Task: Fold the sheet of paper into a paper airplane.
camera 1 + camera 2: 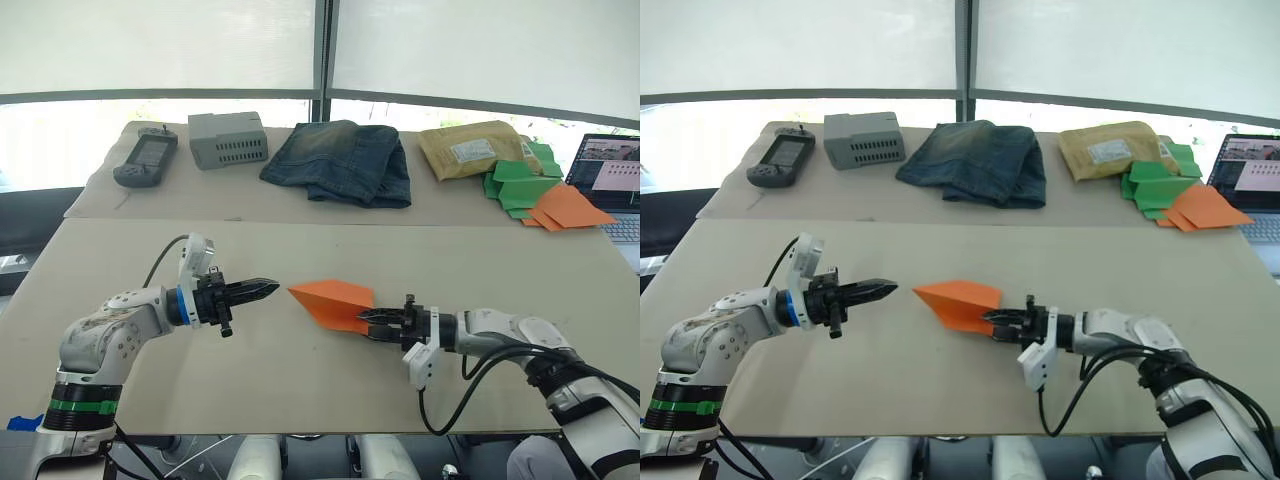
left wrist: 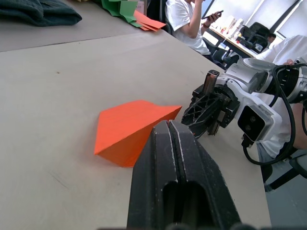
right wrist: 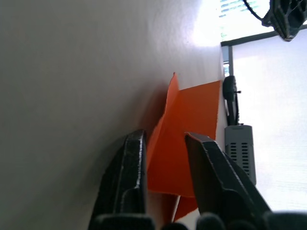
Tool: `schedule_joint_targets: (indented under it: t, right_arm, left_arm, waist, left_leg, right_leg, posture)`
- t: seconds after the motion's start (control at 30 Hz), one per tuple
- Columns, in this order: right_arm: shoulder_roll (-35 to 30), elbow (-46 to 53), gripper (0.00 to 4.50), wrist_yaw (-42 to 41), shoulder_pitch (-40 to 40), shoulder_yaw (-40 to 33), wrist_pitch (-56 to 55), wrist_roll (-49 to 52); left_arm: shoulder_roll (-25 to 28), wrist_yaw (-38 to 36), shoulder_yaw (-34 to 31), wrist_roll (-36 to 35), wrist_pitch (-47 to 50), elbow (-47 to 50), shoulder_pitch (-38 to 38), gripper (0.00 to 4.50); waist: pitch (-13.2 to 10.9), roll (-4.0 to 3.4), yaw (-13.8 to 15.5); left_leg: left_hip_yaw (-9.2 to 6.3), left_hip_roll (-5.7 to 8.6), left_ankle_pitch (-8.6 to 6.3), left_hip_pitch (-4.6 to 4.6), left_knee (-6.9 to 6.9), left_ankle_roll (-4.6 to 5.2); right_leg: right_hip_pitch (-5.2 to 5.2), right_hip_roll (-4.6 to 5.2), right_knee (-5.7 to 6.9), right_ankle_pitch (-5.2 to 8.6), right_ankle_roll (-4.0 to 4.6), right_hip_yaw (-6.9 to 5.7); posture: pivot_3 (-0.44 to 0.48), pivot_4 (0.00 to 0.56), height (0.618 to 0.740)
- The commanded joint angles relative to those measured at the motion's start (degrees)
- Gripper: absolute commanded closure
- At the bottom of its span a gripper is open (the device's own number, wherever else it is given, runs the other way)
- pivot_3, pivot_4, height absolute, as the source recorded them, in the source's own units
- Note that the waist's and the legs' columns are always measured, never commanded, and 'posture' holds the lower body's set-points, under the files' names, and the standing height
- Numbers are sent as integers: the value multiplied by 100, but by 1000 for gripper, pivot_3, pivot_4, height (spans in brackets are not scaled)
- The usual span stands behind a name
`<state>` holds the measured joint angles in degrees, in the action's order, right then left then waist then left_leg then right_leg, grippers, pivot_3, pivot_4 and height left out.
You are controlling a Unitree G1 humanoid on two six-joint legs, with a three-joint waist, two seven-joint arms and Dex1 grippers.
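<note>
1. Plane (image 1: 332,301) lies mid-surface (image 1: 300,380), between the two hands. It is already a pointed orange wedge with layered flaps, nose toward the robot's left and wide tail toward the right arm.
2. Right hand (image 1: 366,318) is at the tail edge. In the right wrist view the fingers (image 3: 132,163) are parted with paper running between them and not visibly pinched. It looks placed there to take or pin the back of the fold while a crease is set; whether it actually touches the paper I cannot tell.
3. Left hand (image 1: 262,289) has its fingers pressed together, holding nothing. The tip points at the nose, near it but apart. Closed tip probably serves as a pressing tool to run along a crease or tuck a flap, with the right side anchoring.
4. Nose side sits flat on the surface while the upper flap lifts a little toward the tail, so the folds are not fully flattened. Judged late stage: shape done, creases want pressing.
5. Risk: thin paper slides if pushed from the left without the right side clamped.
6. Back surface clutter: handheld device (image 1: 146,157), grey box (image 1: 228,139), jeans (image 1: 340,160), padded envelope (image 1: 478,148), pile of green and orange paper (image 1: 535,190), laptop (image 1: 608,178). All well apart, not in play.
</note>
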<state>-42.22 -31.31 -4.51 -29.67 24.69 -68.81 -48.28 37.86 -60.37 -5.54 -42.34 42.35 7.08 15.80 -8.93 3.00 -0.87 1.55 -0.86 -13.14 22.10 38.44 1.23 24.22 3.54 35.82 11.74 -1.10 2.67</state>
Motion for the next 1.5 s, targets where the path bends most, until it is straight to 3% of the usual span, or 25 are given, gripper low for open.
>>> schedule_joint_targets:
  t: [0.03, 0.17, 0.33, 0.5, 0.6, 0.77, 0.93, 1.0, 1.17, 1.5]
  right_arm:
    - [-436, -1, 1454, -618, 62, -40, 75, 794]
    - [-752, 309, 84, -1139, 153, -142, 267, 1676]
    - [-1242, 1335, 36, -2730, 365, -319, 1735, 4469]
    - [-839, 2474, 1580, -3803, 484, -627, 4579, 6637]
    - [-379, 3151, 2641, -3771, 224, -728, 7370, 8037]
    - [81, 3545, 4387, -3807, -97, -627, 9272, 8120]
    - [490, 3578, 4452, -3983, -191, -425, 10005, 7785]
    - [614, 3540, 4452, -4066, -173, -283, 10171, 7592]
    - [729, 3653, 4452, -4418, -110, -172, 10600, 7457]
    - [898, 3996, 4452, -4609, 152, -240, 10417, 7050]
  left_arm:
    - [130, -189, 109, 140, -201, 258, -31, 4500]
    - [183, -314, 214, 236, -269, 289, -131, 4500]
    - [265, -492, 463, 529, -540, 327, -262, 4500]
    - [282, -547, 603, 813, -871, 282, -309, 4500]
    - [197, -486, 654, 1060, -1213, 223, -341, 4500]
    - [122, -423, 676, 1223, -1402, 198, -381, 4500]
    - [105, -373, 629, 1266, -1418, 233, -427, 4500]
    - [107, -347, 590, 1277, -1443, 229, -439, 4500]
    - [123, -316, 547, 1229, -1381, 218, -327, 4500]
    - [161, -471, 574, 1119, -1238, 173, -262, 4500]
  waist:
    - [-1, 0, -3]
    - [-4, -1, -6]
    - [-30, -24, -24]
    - [-33, -23, -53]
    - [-35, -26, -37]
    - [-37, -29, 25]
    - [-36, -30, 49]
    - [-36, -30, 36]
    - [-37, -30, 21]
    - [-37, -31, -1]
  left_leg:
    - [0, 0, -2, 0, 0, 2]
    - [-3, -2, -3, 0, -6, 4]
    - [-12, -7, -2, -1, -6, 4]
    - [-20, -19, -3, -2, -8, 4]
    - [-25, -21, -3, 2, -8, 4]
    - [-25, -20, -3, 24, -8, 4]
    - [-30, -13, -5, 82, -7, 6]
    - [-29, -11, -5, 110, -4, 6]
    - [-17, -9, -5, 114, -4, 6]
    - [-3, -12, -5, 111, 8, 6]
  right_leg:
    - [0, 0, -1, 1, -1, 0]
    - [1, -1, -2, 4, -1, -1]
    - [3, -3, 3, 5, -1, 5]
    - [3, -12, 7, 4, 0, 2]
    - [7, -10, 9, 4, 1, -3]
    - [29, -4, 3, 1, 2, -9]
    - [83, -3, 2, -23, -36, -16]
    - [109, -3, 3, -48, -2, -17]
    - [109, -4, 0, -48, -2, -23]
    - [105, -9, 6, -26, -41, -28]
  posture:
    - [0, 150, 722]
    - [0, 150, 722]
    - [0, 150, 722]
    - [0, 150, 722]
    - [0, 150, 722]
    - [0, 150, 722]
    - [0, 150, 722]
    - [0, 150, 722]
    - [0, 150, 722]
    - [0, 150, 722]
